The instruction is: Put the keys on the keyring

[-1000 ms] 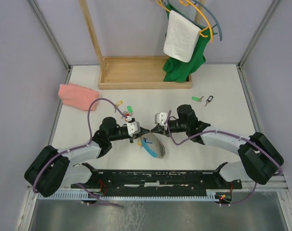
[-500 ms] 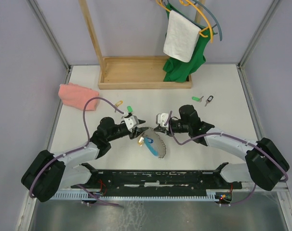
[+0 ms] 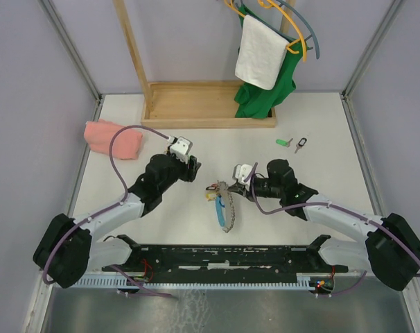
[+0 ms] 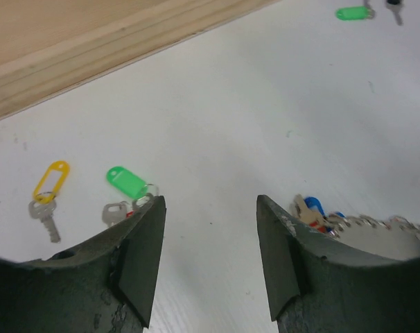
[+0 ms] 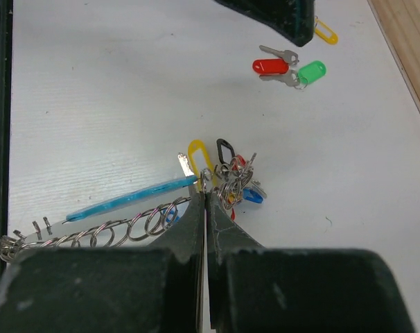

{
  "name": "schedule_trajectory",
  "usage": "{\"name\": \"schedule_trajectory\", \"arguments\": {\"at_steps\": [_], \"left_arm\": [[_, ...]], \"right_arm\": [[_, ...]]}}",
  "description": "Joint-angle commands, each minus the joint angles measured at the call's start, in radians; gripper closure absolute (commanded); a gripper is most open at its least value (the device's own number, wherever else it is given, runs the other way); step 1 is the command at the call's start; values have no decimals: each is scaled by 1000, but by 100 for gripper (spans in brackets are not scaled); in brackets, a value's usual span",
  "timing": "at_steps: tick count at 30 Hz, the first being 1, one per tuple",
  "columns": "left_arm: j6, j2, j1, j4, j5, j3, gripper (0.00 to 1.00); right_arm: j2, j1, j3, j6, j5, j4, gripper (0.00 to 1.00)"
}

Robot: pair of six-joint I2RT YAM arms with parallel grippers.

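Note:
The keyring (image 3: pixel 224 207) lies mid-table: a light-blue piece (image 5: pixel 127 198), a grey chain (image 5: pixel 92 236) and a clump of coloured tags (image 5: pixel 238 177). My right gripper (image 5: pixel 206 191) is shut on a small metal ring at that clump, also seen in the top view (image 3: pixel 227 189). My left gripper (image 3: pixel 186 164) is open with nothing between its fingers, held above the table to the left of the keyring (image 4: pixel 321 211). Beneath the left gripper (image 4: pixel 210 202) lie loose keys with a yellow tag (image 4: pixel 49 184), a green tag (image 4: pixel 127 182) and a red tag (image 5: pixel 270 66).
Two more keys, one green-tagged (image 3: pixel 284 142) and one black-tagged (image 3: pixel 302 144), lie far right. A wooden rack base (image 3: pixel 196 104) stands at the back, with a green garment and white towel (image 3: pixel 262 48) hanging above it. A pink cloth (image 3: pixel 113 137) lies far left.
My left gripper has opened and drawn back and to the left, away from the keyring. The right gripper stayed shut on the keyring and shifted it slightly right and toward me.

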Motion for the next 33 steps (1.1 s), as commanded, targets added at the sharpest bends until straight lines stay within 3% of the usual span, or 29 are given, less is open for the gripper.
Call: {"name": "schedule_trajectory", "arguments": {"at_steps": [1,10,19,27,33], "left_arm": [[-166,87,49,-191,-169,152,37],[-244,336,109,-328,-237,322,36],[-266,516,146,-393,-258,435,51],[-248,598,151,-424,-288,494,72],[-254,613,152,-453,-258,517,71]], "right_arm": [[-40,-1,-20,40,4,120,99],[-41,0,-37,46,-6,151,99],[-33,0,-35,39,-25,149,99],[-11,2,-31,36,-41,156,99],[-9,2,-30,29,-41,151,99]]}}
